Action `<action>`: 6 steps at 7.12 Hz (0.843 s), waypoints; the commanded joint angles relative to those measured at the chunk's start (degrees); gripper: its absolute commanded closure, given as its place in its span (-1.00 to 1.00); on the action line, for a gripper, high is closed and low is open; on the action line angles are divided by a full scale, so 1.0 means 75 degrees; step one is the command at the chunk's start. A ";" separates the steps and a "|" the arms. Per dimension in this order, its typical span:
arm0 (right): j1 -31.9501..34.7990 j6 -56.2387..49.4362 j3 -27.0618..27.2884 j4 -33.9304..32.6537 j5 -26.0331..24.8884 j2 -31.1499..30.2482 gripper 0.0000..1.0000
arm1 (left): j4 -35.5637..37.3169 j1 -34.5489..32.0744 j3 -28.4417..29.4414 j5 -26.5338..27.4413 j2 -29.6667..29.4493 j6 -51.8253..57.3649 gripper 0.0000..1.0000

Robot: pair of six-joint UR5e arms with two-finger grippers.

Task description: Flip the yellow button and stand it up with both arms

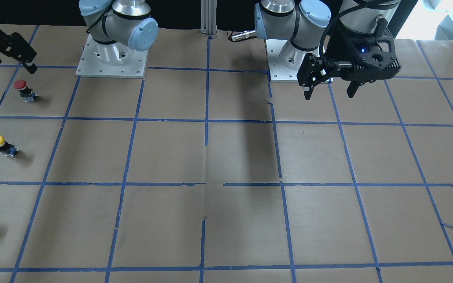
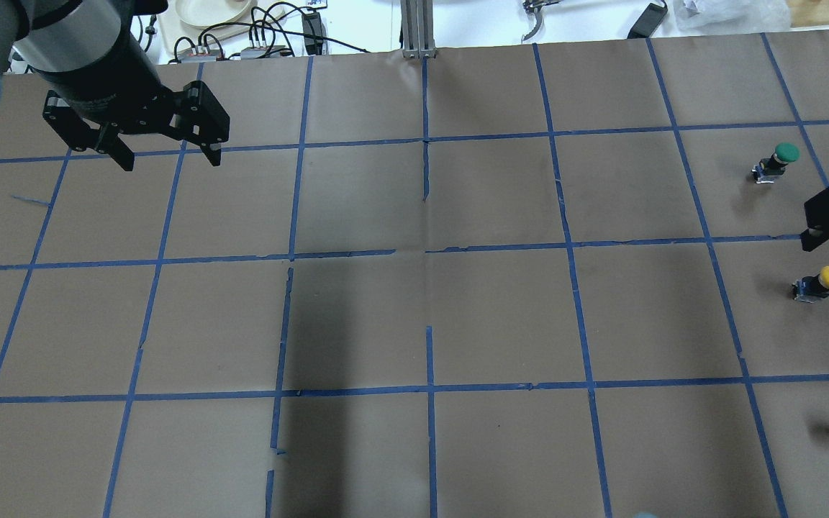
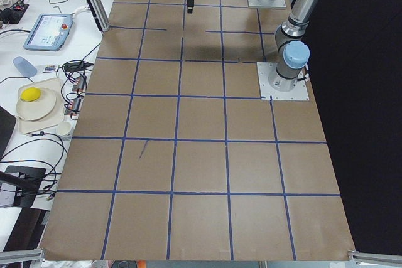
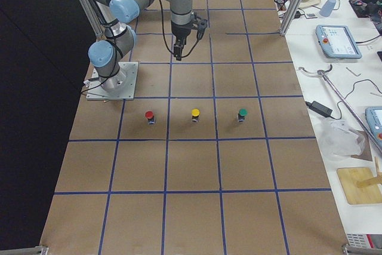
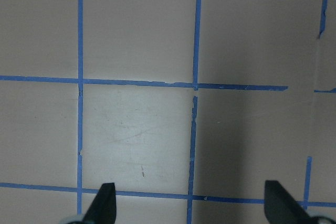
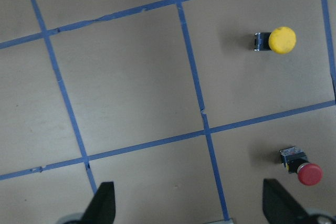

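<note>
The small push-button with a round yellow mushroom cap on a black-and-grey blocky body (image 2: 821, 283) stands upright, cap uppermost, on the tabletop's (image 2: 501, 316) right half, midway between robot-side and operator-side edges.

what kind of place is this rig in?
Probably a robotics lab: left arm and right arm bolted to a paper-covered table gridded in blue tape, teach pendants and cables alongside.

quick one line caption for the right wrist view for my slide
Open right tool above the blue-gridded table, with the yellow button and the red button off to one side, neither grasped.
</note>
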 commanded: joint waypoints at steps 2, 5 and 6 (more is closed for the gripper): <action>0.2293 0.2178 -0.0695 0.0705 0.0002 0.0145 -1.00 | 0.0005 0.0003 -0.0001 -0.0011 -0.0006 0.0000 -1.00; 0.2766 0.2132 -0.1164 0.0472 -0.0021 0.0872 -1.00 | 0.0005 0.0003 -0.0001 0.0000 -0.0006 0.0000 -1.00; 0.2755 0.2108 -0.1118 0.0482 -0.0033 0.0909 -1.00 | 0.0005 0.0003 -0.0001 0.0000 -0.0006 0.0000 -1.00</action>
